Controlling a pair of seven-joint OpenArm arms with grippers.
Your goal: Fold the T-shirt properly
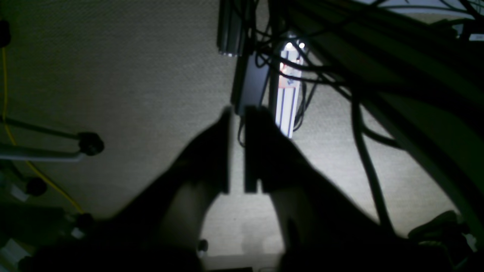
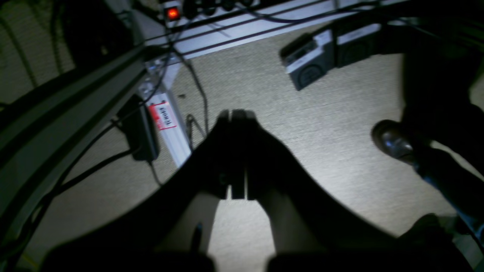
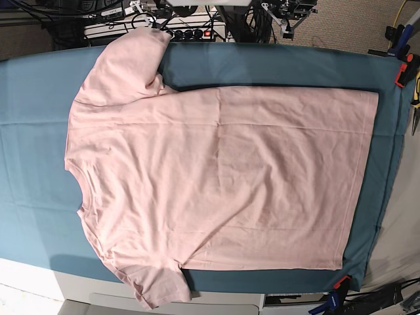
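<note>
One T-shirt (image 3: 216,177) flat, plain side up on teal table cloth (image 3: 33,138) | soft, light, limp; pinch hem corners or sleeves | left gripper (image 1: 237,151) jaws slightly apart, empty | right gripper (image 2: 237,155) closed, empty

The left gripper (image 1: 237,151) shows two dark, flat-faced, block-like fingers (image 1: 211,151) on broad tapering bases; the right gripper (image 2: 238,155) looks alike, though dim light hides any markings.
</note>
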